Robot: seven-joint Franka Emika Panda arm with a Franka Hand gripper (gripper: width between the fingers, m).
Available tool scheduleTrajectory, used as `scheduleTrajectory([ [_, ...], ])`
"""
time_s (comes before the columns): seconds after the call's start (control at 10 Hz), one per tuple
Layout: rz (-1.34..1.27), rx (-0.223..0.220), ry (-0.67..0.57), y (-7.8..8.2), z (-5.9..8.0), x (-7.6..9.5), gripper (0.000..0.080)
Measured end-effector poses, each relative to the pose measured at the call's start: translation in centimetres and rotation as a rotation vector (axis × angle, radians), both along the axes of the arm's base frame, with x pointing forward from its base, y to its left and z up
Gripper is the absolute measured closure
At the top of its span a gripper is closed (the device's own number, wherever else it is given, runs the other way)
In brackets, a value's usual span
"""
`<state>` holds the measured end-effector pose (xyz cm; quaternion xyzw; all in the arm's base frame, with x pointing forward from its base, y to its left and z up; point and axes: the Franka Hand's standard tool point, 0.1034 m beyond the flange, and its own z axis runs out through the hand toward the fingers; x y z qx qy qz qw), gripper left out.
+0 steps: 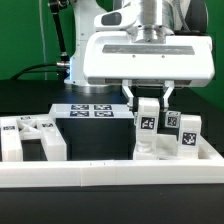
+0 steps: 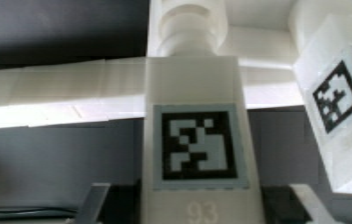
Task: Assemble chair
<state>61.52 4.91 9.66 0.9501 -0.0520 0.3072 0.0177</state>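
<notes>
Both fingers (image 1: pixel 129 94) of the gripper (image 1: pixel 148 100) pinch an upright, tagged white chair piece (image 1: pixel 147 124).

- You see the gripper (image 1: pixel 148 102) with its two fingers closed on an upright white post (image 1: pixel 147 125) bearing a black-and-white tag.
- Just beside it, toward the exterior view's right, stand two more tagged pieces (image 1: pixel 187 137).
- Toward the exterior view's left lie chunky white pieces (image 1: pixel 28 138); the marker board (image 1: pixel 90 111) lies behind; a long white rail (image 1: pixel 110 172) fronts everything.
</notes>
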Motion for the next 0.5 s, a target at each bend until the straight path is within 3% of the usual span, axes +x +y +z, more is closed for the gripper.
scheduleTrajectory([
  [0.5, 0.001, -0.009, 0.008, 0.15, -1.15, -0.41, 0.0508],
])
